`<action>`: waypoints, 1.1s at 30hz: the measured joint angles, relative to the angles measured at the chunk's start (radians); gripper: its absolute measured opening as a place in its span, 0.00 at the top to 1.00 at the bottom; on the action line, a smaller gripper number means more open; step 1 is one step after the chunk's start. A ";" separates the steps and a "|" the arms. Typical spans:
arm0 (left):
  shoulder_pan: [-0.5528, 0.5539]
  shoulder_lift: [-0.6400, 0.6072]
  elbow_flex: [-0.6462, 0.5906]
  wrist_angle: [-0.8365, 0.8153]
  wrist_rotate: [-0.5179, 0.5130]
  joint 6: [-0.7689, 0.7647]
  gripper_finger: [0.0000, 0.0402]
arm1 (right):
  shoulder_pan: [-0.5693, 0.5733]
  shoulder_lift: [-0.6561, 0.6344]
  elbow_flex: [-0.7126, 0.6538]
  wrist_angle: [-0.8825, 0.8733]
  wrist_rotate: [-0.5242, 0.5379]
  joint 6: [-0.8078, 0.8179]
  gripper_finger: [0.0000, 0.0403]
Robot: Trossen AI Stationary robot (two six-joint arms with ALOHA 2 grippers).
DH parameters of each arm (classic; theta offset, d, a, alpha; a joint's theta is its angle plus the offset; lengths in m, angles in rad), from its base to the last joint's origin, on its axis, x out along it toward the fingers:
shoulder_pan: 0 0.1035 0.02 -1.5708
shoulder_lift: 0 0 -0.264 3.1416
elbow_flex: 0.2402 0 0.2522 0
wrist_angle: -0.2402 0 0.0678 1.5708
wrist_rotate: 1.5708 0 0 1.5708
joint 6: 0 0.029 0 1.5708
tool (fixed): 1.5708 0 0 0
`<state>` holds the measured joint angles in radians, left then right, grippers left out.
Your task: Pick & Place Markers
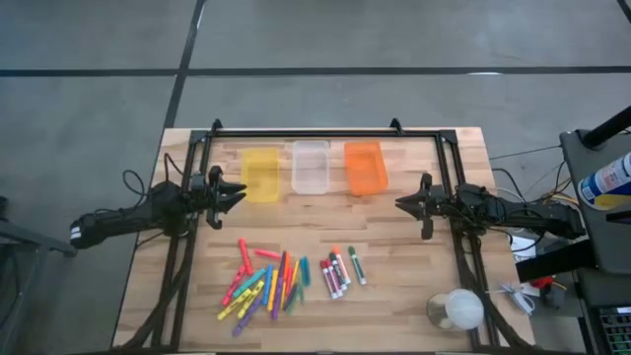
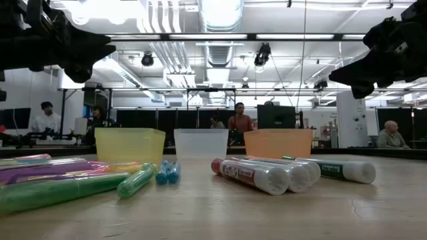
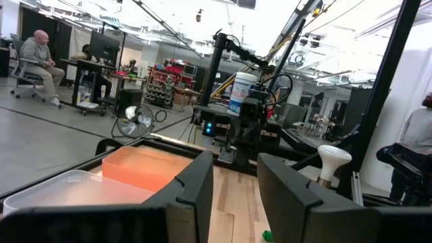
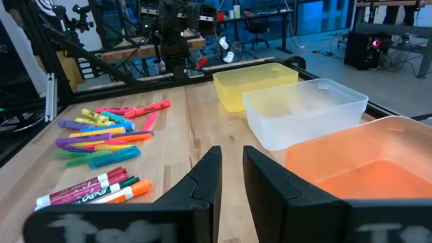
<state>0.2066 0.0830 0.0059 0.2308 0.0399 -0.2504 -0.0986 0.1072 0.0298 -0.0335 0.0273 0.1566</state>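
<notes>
While both arms hover above the table [image 1: 414, 286], we see no marker picked up yet. Our left gripper [image 1: 235, 193] hangs near the left edge, beside the yellow bin [image 1: 261, 175], its fingers [image 3: 196, 182] spread with a clear gap and nothing between them. Our right gripper [image 1: 404, 203] hangs near the right edge, beside the orange bin [image 1: 365, 167], its fingers [image 4: 206, 177] a narrow slot apart and also empty. The markers [image 1: 264, 281] lie in a loose heap toward the near edge, left of centre, with a smaller group of white-bodied markers [image 1: 337, 273] just to their right. A clear bin [image 1: 310, 166] stands between the other two along the far edge. To do the first pick well, we judge it best to choose an outlying marker, set the fingers across its width, and descend straight so neighbours stay undisturbed.
</notes>
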 joint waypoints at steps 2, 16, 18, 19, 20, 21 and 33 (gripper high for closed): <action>0.000 0.000 0.000 0.000 0.000 0.000 0.72 | 0.000 0.000 0.000 0.000 0.000 0.000 0.86; 0.000 0.000 0.000 0.018 -0.069 0.013 0.72 | -0.001 0.001 0.000 0.165 0.002 0.137 0.86; 0.001 0.000 0.000 0.018 -0.104 0.013 0.72 | -0.001 0.000 0.000 0.271 0.002 0.361 0.86; 0.000 0.000 0.000 0.018 -0.116 0.013 0.72 | -0.001 -0.001 0.001 0.313 0.003 0.482 0.86; 0.001 0.000 0.000 0.015 -0.129 0.013 0.72 | -0.001 -0.001 0.001 0.350 0.006 0.587 0.86; 0.001 0.000 0.000 0.012 -0.130 0.013 0.72 | -0.001 0.000 0.001 0.377 0.016 0.677 0.86; 0.000 -0.002 0.000 0.221 -0.247 -0.317 0.72 | 0.001 0.005 0.000 0.440 0.239 1.025 0.86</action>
<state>0.2066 0.0813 0.0059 0.4522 -0.2075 -0.5672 -0.0979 0.1119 0.0299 0.4063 0.2665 1.1813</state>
